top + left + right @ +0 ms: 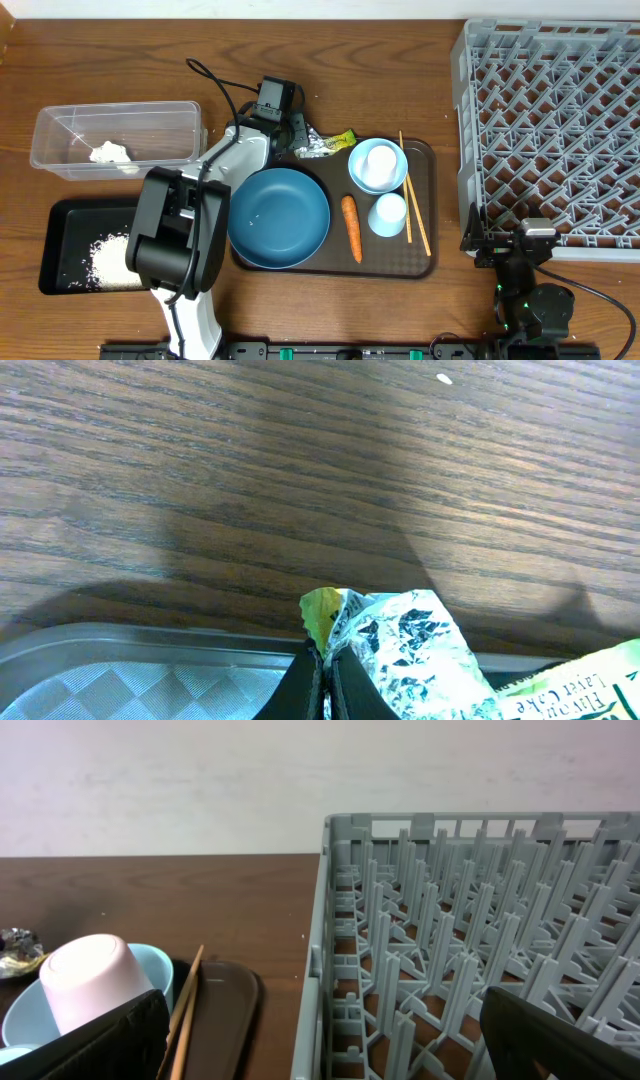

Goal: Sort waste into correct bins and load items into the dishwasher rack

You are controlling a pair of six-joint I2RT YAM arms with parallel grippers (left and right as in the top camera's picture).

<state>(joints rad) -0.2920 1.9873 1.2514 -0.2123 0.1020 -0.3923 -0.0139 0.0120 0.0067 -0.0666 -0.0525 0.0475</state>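
My left gripper (300, 140) is at the back edge of the brown tray, shut on the edge of the crumpled silver-white wrapper (410, 645), which also shows in the overhead view (322, 147). The wrapper's other end is yellow-green. On the tray are the dark-blue bowl (280, 217), the carrot (350, 225), the light-blue bowl (392, 178) with a cup (380, 160) upside down in it, another cup (388, 214) and the chopsticks (413, 195). Rice (110, 258) lies in the black tray (65, 225). My right gripper (510, 245) is open and empty at the grey rack's (555, 120) front left corner.
The clear tub (60, 125) at the back left holds a white lump (110, 152). The brown tray (420, 262) sits between the bins and the rack. My left arm's bulk (180, 235) hangs over the black tray's right side.
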